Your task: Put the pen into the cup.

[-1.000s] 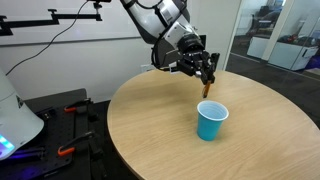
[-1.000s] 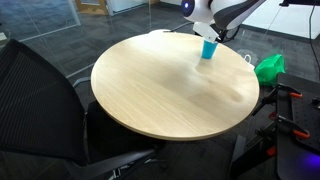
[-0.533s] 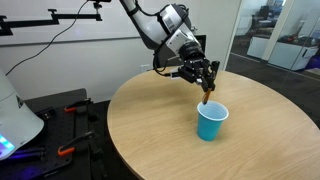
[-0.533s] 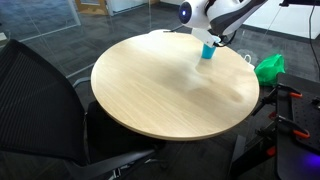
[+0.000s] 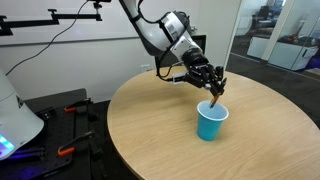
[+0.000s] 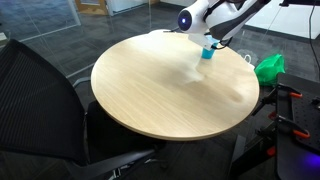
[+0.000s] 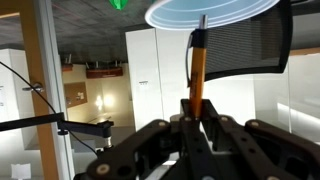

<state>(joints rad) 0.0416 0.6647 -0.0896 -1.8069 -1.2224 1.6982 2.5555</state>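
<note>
The light blue cup (image 5: 211, 122) stands upright on the round wooden table (image 5: 160, 130). My gripper (image 5: 215, 90) is shut on the thin reddish-brown pen (image 5: 217, 101), which hangs tip-down right over the cup's white rim. In the wrist view the pen (image 7: 197, 72) sticks out from between my jaws (image 7: 196, 118) and its tip reaches the cup's rim (image 7: 208, 13). In an exterior view the cup (image 6: 207, 51) sits near the table's far edge, partly hidden by my gripper (image 6: 212, 38).
A black office chair (image 6: 45, 105) stands at the table's near side. A green bag (image 6: 268, 67) lies beside the table. Glass walls and black equipment stands (image 5: 60, 125) surround the table.
My gripper has moved sideways and down with the pen, from beside the cup to right over its opening. The cup has not moved.
</note>
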